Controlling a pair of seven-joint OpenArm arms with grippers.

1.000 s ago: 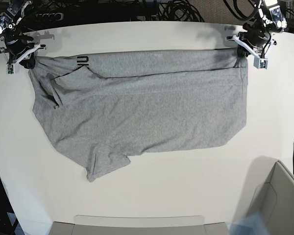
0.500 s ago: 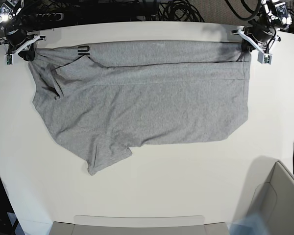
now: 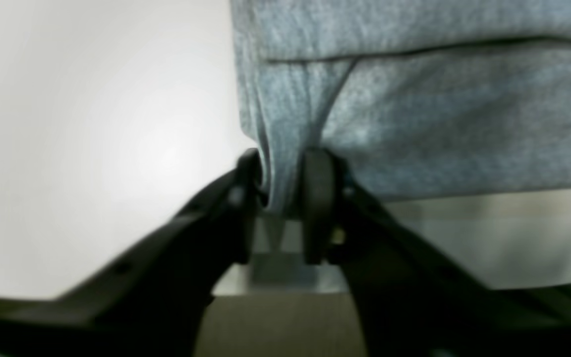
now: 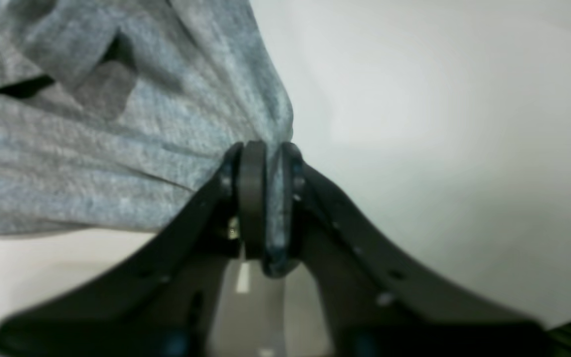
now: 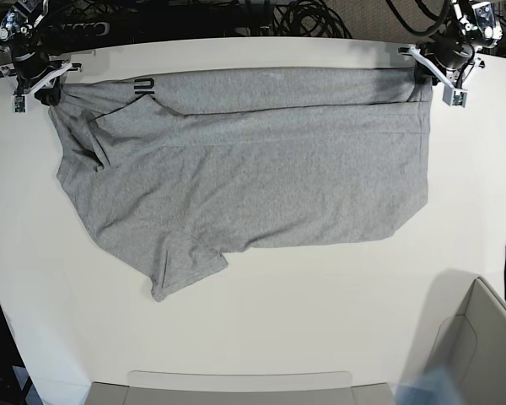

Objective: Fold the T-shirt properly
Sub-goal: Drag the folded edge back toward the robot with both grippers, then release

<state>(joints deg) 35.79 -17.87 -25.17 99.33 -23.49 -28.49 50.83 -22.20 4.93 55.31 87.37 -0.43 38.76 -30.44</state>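
As seen from the left wrist, a bunched corner of the T-shirt (image 3: 414, 114) was found between the pads of the left gripper (image 3: 285, 198); the jaws stood slightly parted, yet cloth was pressed against both, so a light pinch on the T-shirt was judged.

In the right wrist view, the right gripper (image 4: 265, 198) was clenched on a thin fold of cloth (the pads nearly met).

In the base view, the T-shirt (image 5: 253, 169) was spread across the white table (image 5: 320, 321), its far edge stretched between the right gripper (image 5: 35, 76) and the left gripper (image 5: 443, 72) near the table's far side, with one sleeve at the near left. The cotton was judged light, soft and limp: it would sag and crease, so it is best taken at corners or hems.
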